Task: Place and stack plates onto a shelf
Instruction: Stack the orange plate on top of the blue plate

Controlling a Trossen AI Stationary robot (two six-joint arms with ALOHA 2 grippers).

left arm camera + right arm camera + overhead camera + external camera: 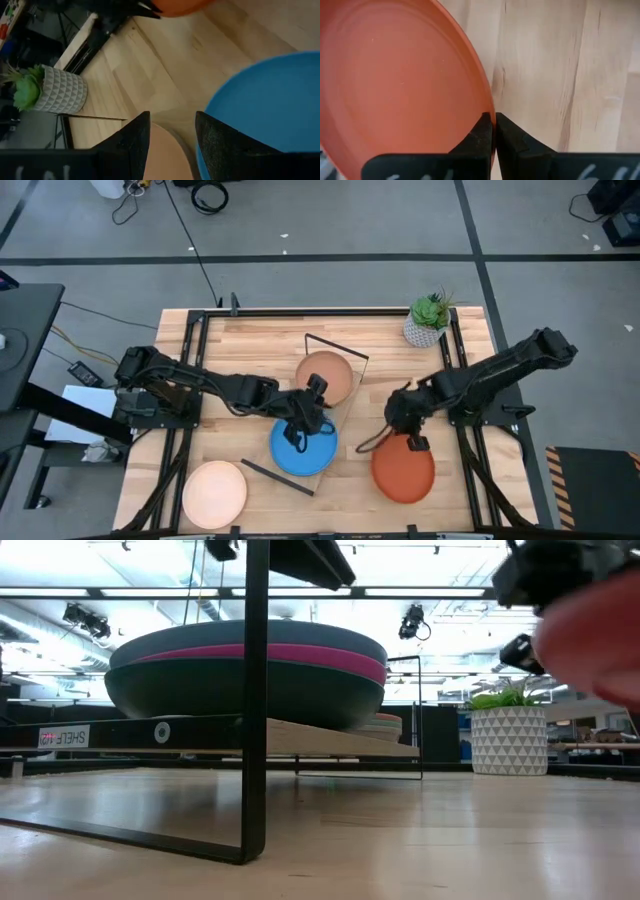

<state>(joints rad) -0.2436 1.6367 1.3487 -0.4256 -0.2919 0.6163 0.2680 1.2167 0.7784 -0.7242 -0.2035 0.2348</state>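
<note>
Wood counter [250,340], shelf [335,395] mid. My right claw [493,125] pinches orange plate [403,468] rim, beside shelf. Left claw [172,135] spread over blue plate [303,448] on shelf. Plates stiff, light, slick; grip rim.

Two plate stacks [303,448] on the shelf [318,470]; potted plant [428,320] behind, right.

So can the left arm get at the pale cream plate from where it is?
Probably yes: the pale cream plate lies alone on the bare tabletop, nothing on it. The left gripper, open, hovers over the blue plate.
</note>
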